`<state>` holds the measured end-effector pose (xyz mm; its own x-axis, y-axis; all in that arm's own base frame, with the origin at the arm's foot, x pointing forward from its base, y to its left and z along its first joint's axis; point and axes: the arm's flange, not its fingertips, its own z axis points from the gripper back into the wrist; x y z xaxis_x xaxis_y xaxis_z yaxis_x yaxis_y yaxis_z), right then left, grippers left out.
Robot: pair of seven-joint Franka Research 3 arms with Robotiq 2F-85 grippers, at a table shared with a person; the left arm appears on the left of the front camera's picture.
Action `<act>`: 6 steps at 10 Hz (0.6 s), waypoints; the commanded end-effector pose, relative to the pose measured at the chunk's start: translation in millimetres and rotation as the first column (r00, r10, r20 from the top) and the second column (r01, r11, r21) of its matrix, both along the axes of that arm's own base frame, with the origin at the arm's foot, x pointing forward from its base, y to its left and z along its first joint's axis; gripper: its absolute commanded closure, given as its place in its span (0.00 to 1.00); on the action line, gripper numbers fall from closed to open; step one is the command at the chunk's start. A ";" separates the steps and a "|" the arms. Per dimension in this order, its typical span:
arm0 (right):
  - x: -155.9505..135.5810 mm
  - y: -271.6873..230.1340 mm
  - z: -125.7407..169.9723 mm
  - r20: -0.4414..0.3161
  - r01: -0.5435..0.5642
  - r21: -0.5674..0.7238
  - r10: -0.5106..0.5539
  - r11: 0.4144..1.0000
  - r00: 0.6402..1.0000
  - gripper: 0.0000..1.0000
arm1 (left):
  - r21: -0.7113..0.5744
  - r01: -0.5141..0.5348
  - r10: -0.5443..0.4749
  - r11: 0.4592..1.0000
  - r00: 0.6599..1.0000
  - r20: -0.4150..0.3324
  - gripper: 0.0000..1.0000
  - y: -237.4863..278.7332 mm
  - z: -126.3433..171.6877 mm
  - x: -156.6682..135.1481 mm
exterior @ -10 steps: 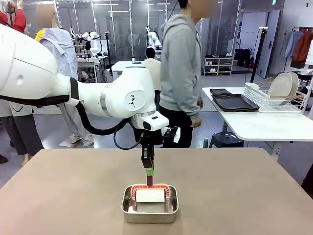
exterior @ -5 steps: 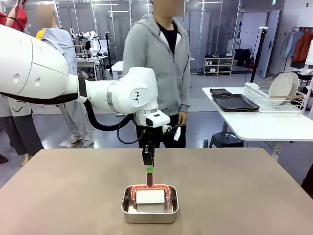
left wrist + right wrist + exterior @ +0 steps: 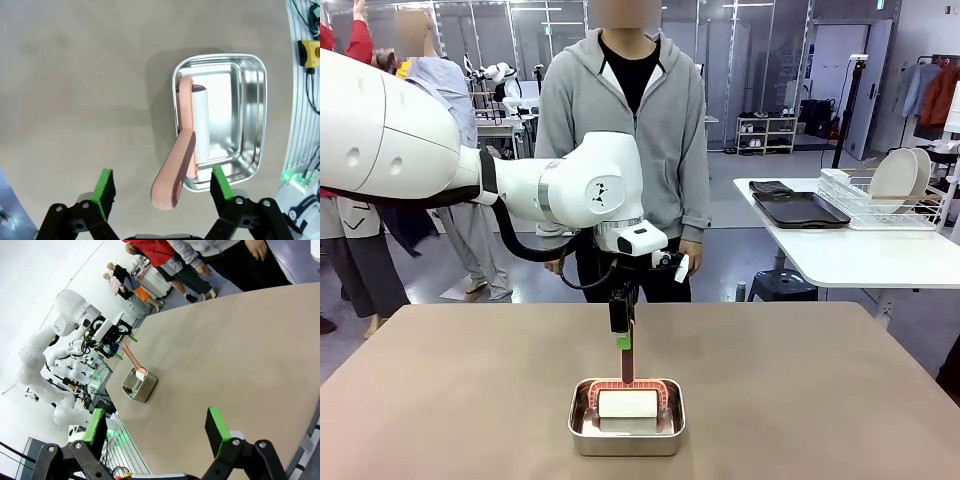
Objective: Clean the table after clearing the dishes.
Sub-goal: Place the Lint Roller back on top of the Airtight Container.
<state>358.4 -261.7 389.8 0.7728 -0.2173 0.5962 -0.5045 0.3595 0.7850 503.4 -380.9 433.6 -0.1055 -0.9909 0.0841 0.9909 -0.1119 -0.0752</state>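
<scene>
Left hand [image 3: 161, 186] wide open, holding nothing, above roller handle [image 3: 175, 172] in pan [image 3: 250, 115]; right hand [image 3: 155, 432] open, empty

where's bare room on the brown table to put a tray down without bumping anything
The table is bare to both sides of the steel pan, out to its left and right edges, and along the far edge by the person. The near middle is crowded: the lint roller lies in the pan, handle sticking up, with the left gripper open just above it.

left arm reaching centre, fingers [image 3: 159, 187] spread, right fingers [image 3: 155, 427] spread
</scene>
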 end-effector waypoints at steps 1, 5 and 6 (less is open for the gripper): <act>-2.8 3.9 1.8 0.007 0.012 -0.006 -0.012 1.000 1.000 0.00 | -0.002 0.004 -0.004 1.000 1.000 0.017 0.00 9.4 4.9 -8.0; -2.8 3.9 1.8 0.007 0.012 -0.006 -0.012 1.000 1.000 0.00 | -0.002 0.000 0.000 1.000 1.000 0.003 0.00 0.1 1.9 -0.4; -2.8 3.9 1.8 0.007 0.012 -0.006 -0.012 1.000 1.000 0.00 | -0.002 0.000 0.000 1.000 1.000 0.003 0.00 0.1 1.9 -0.4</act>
<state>358.3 -261.8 389.9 0.7728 -0.2174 0.5963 -0.5046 0.3596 0.7849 502.7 -382.5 433.8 -0.1033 -0.9909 0.0869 0.9910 -0.1100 -0.0761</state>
